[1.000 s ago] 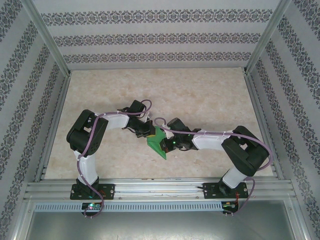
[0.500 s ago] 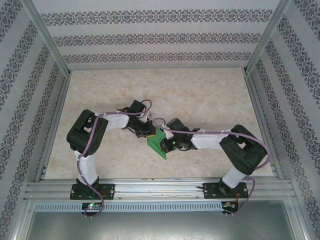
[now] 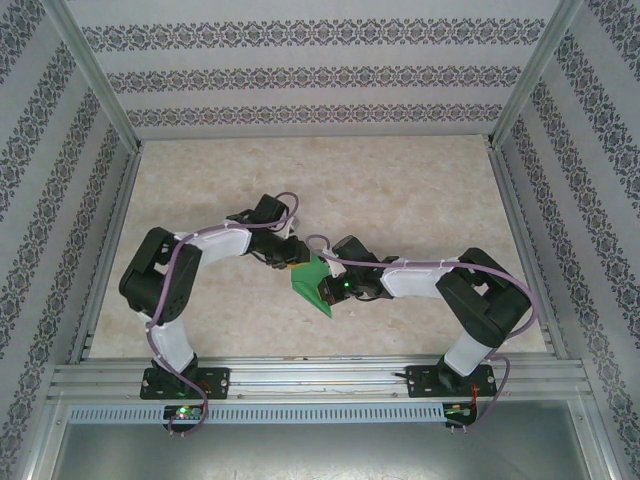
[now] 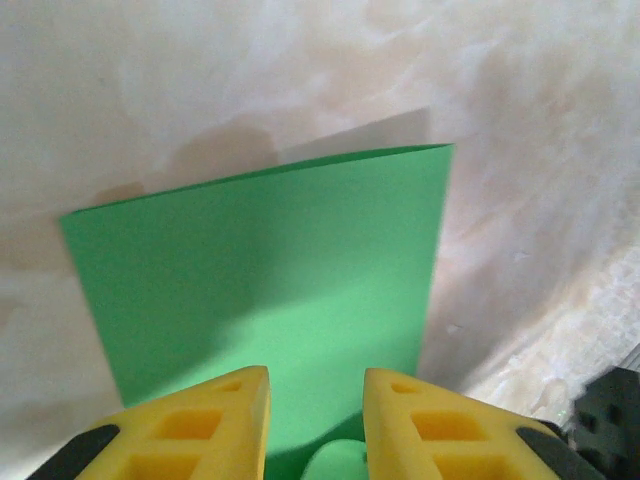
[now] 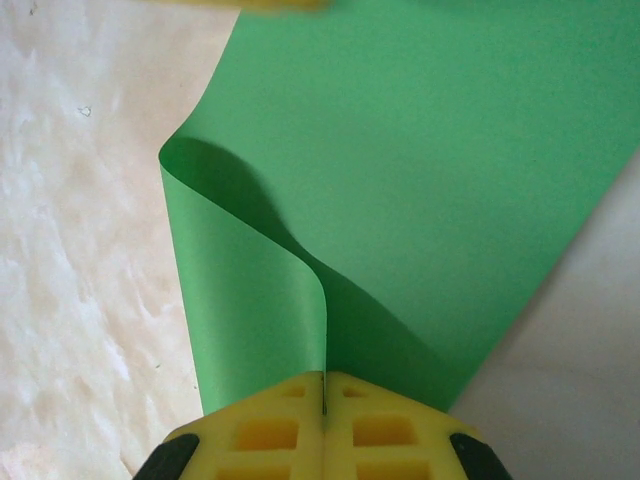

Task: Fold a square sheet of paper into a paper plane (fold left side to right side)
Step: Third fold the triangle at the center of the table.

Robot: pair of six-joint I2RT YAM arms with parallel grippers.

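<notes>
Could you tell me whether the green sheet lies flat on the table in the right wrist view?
No, one edge of the square sheet of paper curls up into the shut right gripper.

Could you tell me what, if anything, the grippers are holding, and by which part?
The right gripper is shut on the square sheet of paper, pinching its curled-over edge. The left gripper is open over the sheet, holding nothing.
</notes>
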